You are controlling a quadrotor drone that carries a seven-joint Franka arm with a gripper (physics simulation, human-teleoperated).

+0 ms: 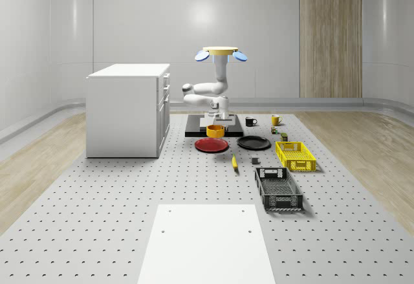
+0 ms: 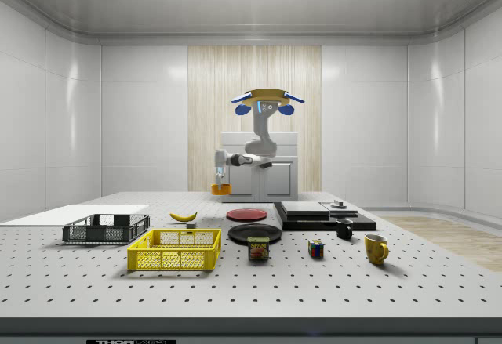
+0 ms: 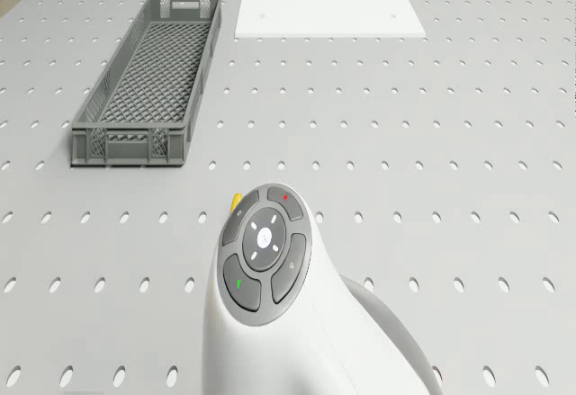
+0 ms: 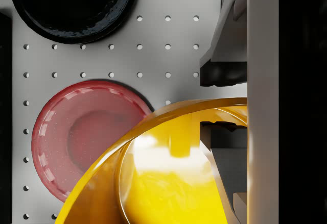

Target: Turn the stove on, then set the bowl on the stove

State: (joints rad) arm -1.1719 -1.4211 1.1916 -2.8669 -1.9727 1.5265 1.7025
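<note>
Hovering above the table, drone (image 1: 222, 53) high. Gripping the bowl (image 1: 215, 131) by its rim, fingers (image 4: 225, 71) closed on it, carrying it clear of the tabletop (image 1: 129, 193), red plate (image 4: 82, 132) lying below the fingers.

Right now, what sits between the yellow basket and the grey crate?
Nothing: in the whole-scene view, only bare perforated table separates the yellow basket from the grey crate.
</note>
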